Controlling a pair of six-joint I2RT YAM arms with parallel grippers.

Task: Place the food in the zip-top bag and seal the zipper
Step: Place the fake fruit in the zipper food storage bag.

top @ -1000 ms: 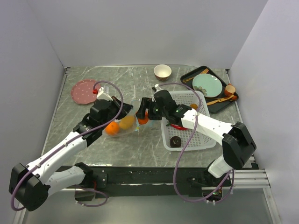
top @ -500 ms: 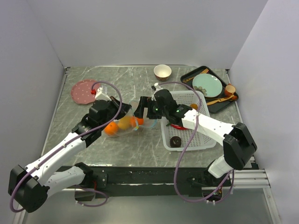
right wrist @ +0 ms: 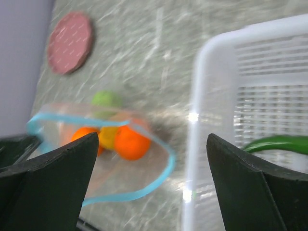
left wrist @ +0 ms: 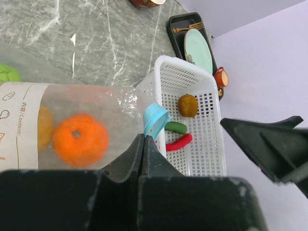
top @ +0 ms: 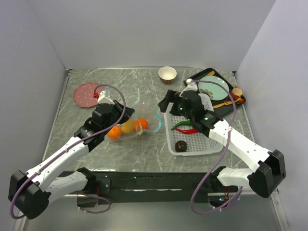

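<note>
1. At the bag's mouth: left gripper [left wrist: 144,140], jaws pressed together on the rim of the clear, crinkly plastic zip-top bag [top: 137,126], holding that rim up.
2. Right gripper [right wrist: 150,139]: jaws spread wide, nothing between them. It hovers over the gap between the bag mouth and the white perforated plastic basket [left wrist: 202,144].
3. Bag contents: round orange toy fruit [top: 114,132], second orange [top: 140,124], and yellow-orange fruit [top: 127,126] between them. The green round fruit [right wrist: 107,98] sits by the closed end; whether inside or behind cannot be told.
4. Basket contents: slim green chili [top: 182,124], red chili [top: 190,130], dark brown donut-like piece [top: 181,146], brown kiwi [left wrist: 187,105].
5. Orientation: the bag lies on its side on the grey marbled table [top: 144,86], long axis running left to right. The mouth, edged by the thin teal zipper strip [top: 158,118], gapes in a loop toward the basket.
6. Step in hand, as judged: loading, roughly half done, sealing not begun. The next move calls for the empty gripper to drop into the basket, close on one piece and carry it through the loop.
</note>
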